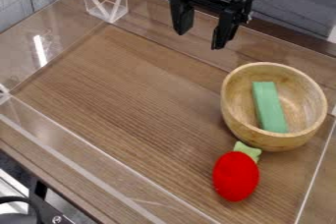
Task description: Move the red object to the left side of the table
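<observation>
The red object (238, 176) is a small rounded toy fruit with a pale green stem end, lying on the table (132, 90) near the front right corner, just in front of the wooden bowl. My gripper (199, 28) hangs above the back of the table, pointing down, well away from the fruit. Its black fingers (221, 31) stand apart and hold nothing.
A wooden bowl (305, 128) with a green rectangular block (269, 105) inside sits at the right. Low clear acrylic walls (79, 164) edge the table, with a V-shaped clear piece (105, 7) at the back left.
</observation>
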